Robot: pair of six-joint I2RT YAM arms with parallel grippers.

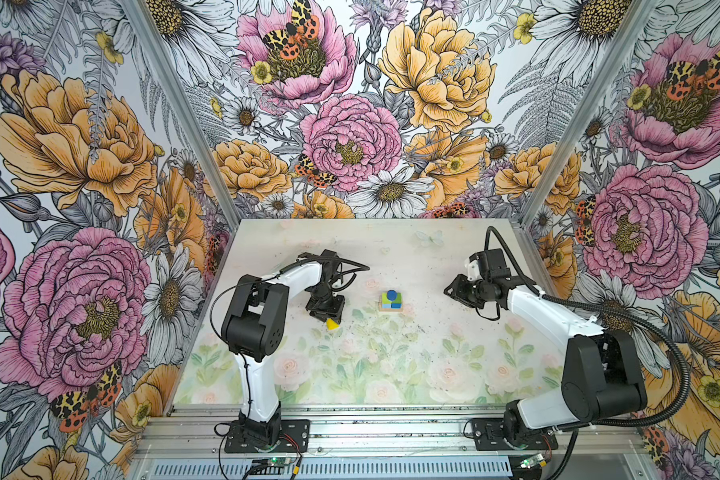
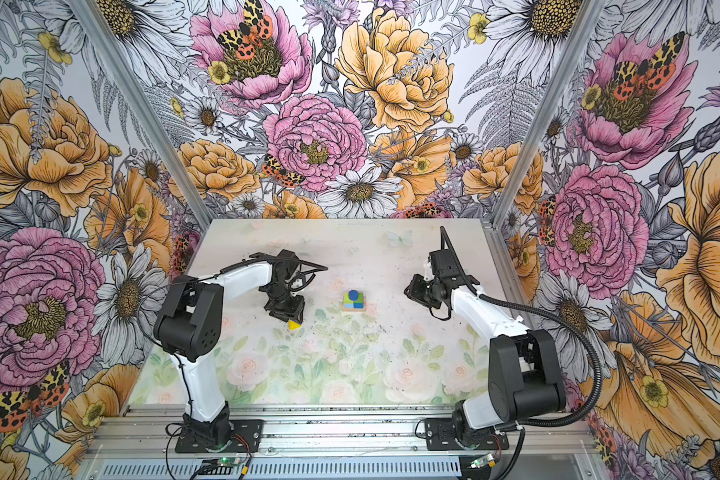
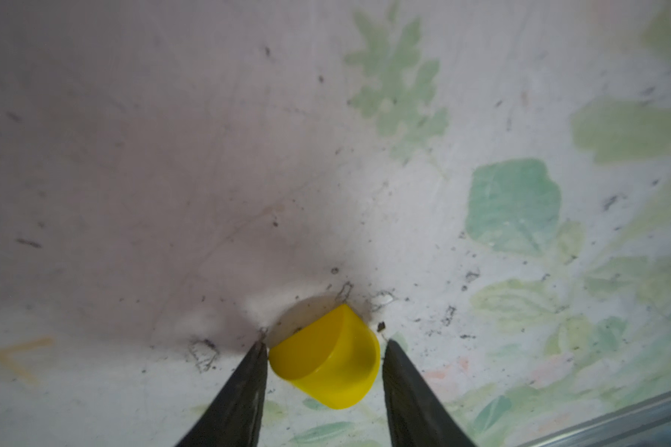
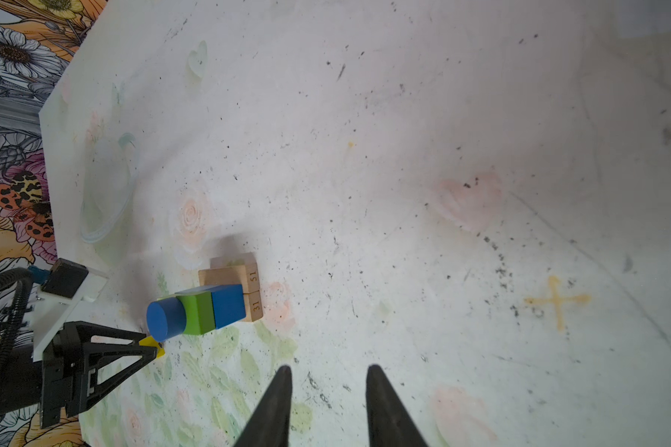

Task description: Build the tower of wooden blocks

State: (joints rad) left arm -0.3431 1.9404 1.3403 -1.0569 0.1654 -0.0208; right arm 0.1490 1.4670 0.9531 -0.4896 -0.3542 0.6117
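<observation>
1. Left end effector is sitting low at the counter, its two fingers bracketing the yellow half-round closely on either side. Whether they are pinching the block or only framing it cannot be told from the left wrist view.
2. Right end effector is hanging with its jaws apart and nothing between them, well apart from every block.
3. Between the two arms, the wood block tower is standing near the middle of the counter, touching neither arm.
4. Two tan oblong bars are lying side by side as its base, their numbered ends showing in the right wrist view.
5. On the bars, a dark blue cube and a light blue cube are sitting next to each other. A green cube is resting on the dark blue one, and a blue cylinder is standing upright on the green level. A second green cube is not showing clearly enough to pick out.
6. Judging by this, the build is nearing its end. Only the yellow half-round is lying off the stack, on the counter to the tower's left.
7. What is remaining appears to be one step: lifting that piece, carrying it across and setting it on the blue cylinder, whose small round top is leaving little margin.
</observation>
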